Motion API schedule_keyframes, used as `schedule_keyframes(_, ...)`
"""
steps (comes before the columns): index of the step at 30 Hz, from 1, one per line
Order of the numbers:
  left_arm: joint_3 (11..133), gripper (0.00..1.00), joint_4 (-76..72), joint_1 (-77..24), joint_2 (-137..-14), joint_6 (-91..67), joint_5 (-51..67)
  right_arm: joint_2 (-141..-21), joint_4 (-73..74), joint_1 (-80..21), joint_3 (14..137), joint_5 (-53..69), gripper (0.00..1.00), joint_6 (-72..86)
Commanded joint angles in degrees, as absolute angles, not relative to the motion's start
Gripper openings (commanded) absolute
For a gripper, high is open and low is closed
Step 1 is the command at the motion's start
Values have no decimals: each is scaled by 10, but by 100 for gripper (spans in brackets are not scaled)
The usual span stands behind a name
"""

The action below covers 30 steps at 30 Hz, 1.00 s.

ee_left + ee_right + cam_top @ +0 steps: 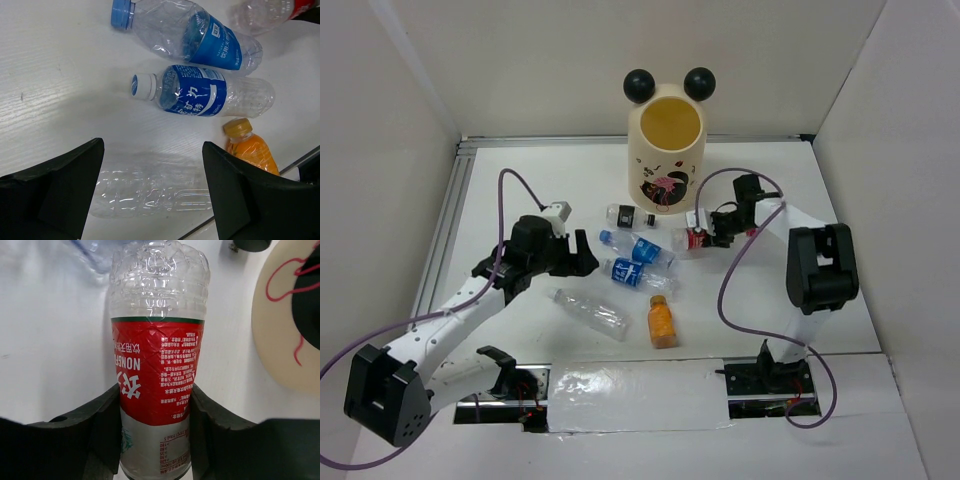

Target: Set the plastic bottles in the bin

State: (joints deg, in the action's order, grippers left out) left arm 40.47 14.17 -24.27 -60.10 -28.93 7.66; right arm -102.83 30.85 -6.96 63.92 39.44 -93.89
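Your left gripper [152, 147] hovers, jaws spread, over the plain clear bottle [150, 192] on the surface [520, 200], placed to straddle it. Your right gripper [155, 390] has its jaws clenched on the red-label bottle [157, 365] beside the bin [650, 155], presumably to lift it in.

I seem to be working in a lab test cell: a white desk [580, 170] boxed in by plain white panels [540, 60], with purple cables [721, 292] trailing.

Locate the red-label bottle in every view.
Top external: red-label bottle right of centre, in the right tool, just below the bin.
Left wrist: top right corner, partly cut off.
Right wrist: centre, clamped by the tool on both sides.
Shared landmark: the bin, at the right wrist picture's right edge; absent from left wrist.
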Motion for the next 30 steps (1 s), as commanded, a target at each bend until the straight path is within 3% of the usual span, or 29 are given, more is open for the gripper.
schedule_keyframes(1,405,92,131,-253,-580,-300,73,-926,446,-40,663,476,39,-949)
schedule_keyframes(8,419,91,185,-264,-528,-416,26,-858,619,-48,871,698,38,-930)
schedule_keyframes(12,425,91,248,-264,-486,-535,0,-845,428,-81,911,830,36,-763)
schedule_keyframes(14,418,91,256,-264,-460,-580,0,-845,293,-104,915,838,36,-711)
schedule_keyframes(19,403,90,261,-264,-432,-599,9,-946,292,-169,1060,861,36,-753)
schedule_keyframes(30,403,90,330,-264,-416,-630,4,-1185,324,-154,1263,909,41,-865)
